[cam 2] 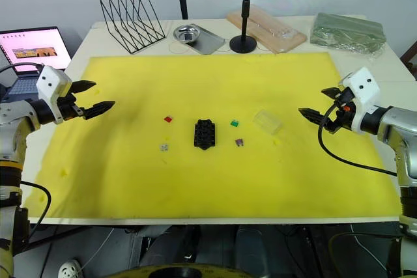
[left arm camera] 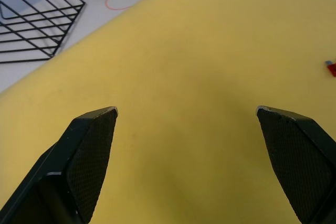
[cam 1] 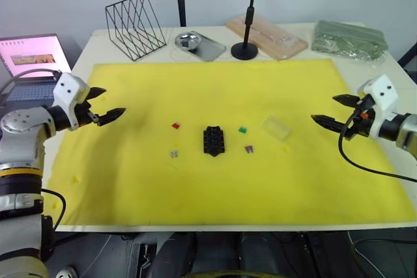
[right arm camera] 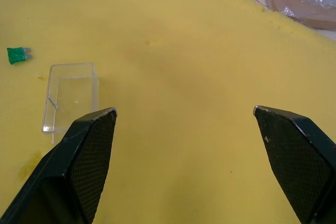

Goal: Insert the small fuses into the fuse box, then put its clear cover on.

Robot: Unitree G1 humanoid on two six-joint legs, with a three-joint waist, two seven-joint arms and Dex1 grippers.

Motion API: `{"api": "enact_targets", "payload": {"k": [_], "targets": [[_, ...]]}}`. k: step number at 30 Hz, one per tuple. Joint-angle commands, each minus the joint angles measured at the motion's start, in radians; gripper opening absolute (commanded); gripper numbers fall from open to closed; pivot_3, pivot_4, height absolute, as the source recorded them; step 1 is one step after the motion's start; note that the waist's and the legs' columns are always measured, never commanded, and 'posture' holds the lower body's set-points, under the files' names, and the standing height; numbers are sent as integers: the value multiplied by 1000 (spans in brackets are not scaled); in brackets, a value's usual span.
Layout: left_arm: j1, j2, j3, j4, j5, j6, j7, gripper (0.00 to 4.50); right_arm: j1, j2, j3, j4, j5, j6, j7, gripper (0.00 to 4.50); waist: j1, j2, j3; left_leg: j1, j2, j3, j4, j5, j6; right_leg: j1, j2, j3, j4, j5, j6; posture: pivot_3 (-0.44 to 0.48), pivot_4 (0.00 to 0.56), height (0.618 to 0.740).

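A: Which step was in hand?

B: None begun, I judged. The fuse box sat mid-bench on the yellow mat, its slots seemingly empty. The small fuses lay scattered around it: red, grey, green, purple. The clear cover lay apart, toward the right edge.

A: The jaws?

B: Left gripper and right gripper both released, holding nothing, over opposite edges. Next called for reaching inward and pinching one tiny fuse.

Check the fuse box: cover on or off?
Off. The clear cover lies on the yellow mat, apart from the fuse box on its right, and the box's slotted top is bare.
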Motion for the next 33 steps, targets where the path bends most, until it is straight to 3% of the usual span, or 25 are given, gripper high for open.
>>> {"api": "enact_targets", "payload": {"k": [1,33], "targets": [[-7,32,12,-14,11,-15,13,4463,-10,-14,-12,4,-9,-23,-6,4455,0,0,0,0,0,0,0,0,0,0,0,0,0,0,0,0,150,740],[19,51,55,-10,-18,-60,18,4463,-48,9,25,78,-51,-115,-38,4455,-4,0,0,0,0,0,0,0,0,0,0,1,1,0,0,0,150,740]]}}
